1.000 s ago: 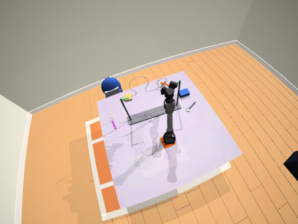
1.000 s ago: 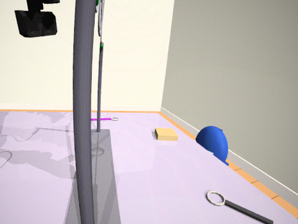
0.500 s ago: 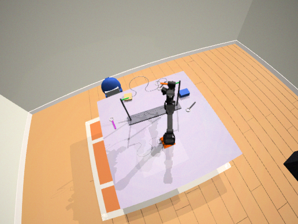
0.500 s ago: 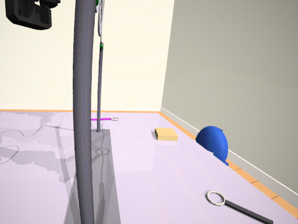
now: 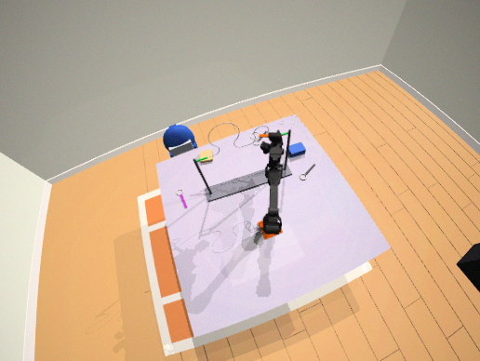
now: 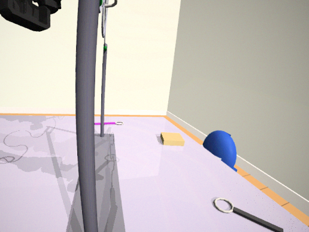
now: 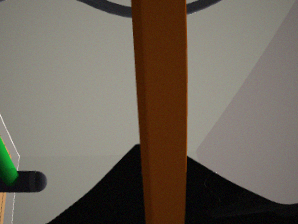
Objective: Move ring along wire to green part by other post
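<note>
My gripper [image 5: 270,136] [image 7: 150,153] is shut on the orange handle [image 5: 263,136] [image 7: 162,100], near the right post [image 5: 287,153]. The handle points left from the fingers in the top view. A small pale loop near its far end looks like the ring, but whether the wire passes through it is too small to tell. The grey wire [image 5: 208,137] [image 7: 107,8] crosses behind the handle in the wrist view. One green part [image 5: 285,134] [image 7: 6,162] is beside the right post; the other green part [image 5: 201,159] [image 6: 105,48] is at the left post [image 5: 203,178] [image 6: 103,89].
The posts stand on a dark base [image 5: 237,183]. A blue block [image 5: 297,149], a black-handled ring [image 5: 309,171] [image 6: 257,219], a yellow block [image 5: 206,155] [image 6: 172,139] and a magenta-handled ring [image 5: 183,200] [image 6: 105,123] lie on the table. A blue chair [image 5: 179,137] [image 6: 221,147] stands behind it.
</note>
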You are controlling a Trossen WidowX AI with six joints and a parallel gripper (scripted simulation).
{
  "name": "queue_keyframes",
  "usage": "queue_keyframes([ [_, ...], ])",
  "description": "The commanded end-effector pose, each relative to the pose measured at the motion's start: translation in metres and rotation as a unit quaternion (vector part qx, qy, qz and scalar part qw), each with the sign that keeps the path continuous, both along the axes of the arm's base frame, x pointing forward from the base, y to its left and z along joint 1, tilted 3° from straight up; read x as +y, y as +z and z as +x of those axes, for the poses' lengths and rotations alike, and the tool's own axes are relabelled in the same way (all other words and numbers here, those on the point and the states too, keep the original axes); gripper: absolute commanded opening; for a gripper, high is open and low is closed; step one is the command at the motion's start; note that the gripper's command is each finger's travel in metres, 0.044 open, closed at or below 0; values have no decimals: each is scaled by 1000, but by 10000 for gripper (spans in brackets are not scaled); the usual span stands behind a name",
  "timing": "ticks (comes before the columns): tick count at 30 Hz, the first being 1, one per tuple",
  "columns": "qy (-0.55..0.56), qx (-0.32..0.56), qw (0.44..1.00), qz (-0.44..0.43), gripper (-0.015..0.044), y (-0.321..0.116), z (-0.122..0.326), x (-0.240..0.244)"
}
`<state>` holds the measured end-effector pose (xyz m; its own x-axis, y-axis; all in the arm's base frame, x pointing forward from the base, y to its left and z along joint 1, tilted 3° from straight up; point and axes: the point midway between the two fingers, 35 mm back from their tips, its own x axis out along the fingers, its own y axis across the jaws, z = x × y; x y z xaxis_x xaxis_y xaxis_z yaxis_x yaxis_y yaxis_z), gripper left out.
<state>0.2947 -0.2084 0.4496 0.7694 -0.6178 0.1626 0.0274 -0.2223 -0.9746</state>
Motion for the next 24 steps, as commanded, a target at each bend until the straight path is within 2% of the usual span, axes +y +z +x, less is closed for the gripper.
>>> queue_keyframes([
  [1, 2, 1, 1000, 0, -150, -6, 0, -1],
  [14, -1, -18, 996, 89, -150, -38, -1, -4],
  [24, -5, -40, 979, 200, -150, -73, -2, 1],
])
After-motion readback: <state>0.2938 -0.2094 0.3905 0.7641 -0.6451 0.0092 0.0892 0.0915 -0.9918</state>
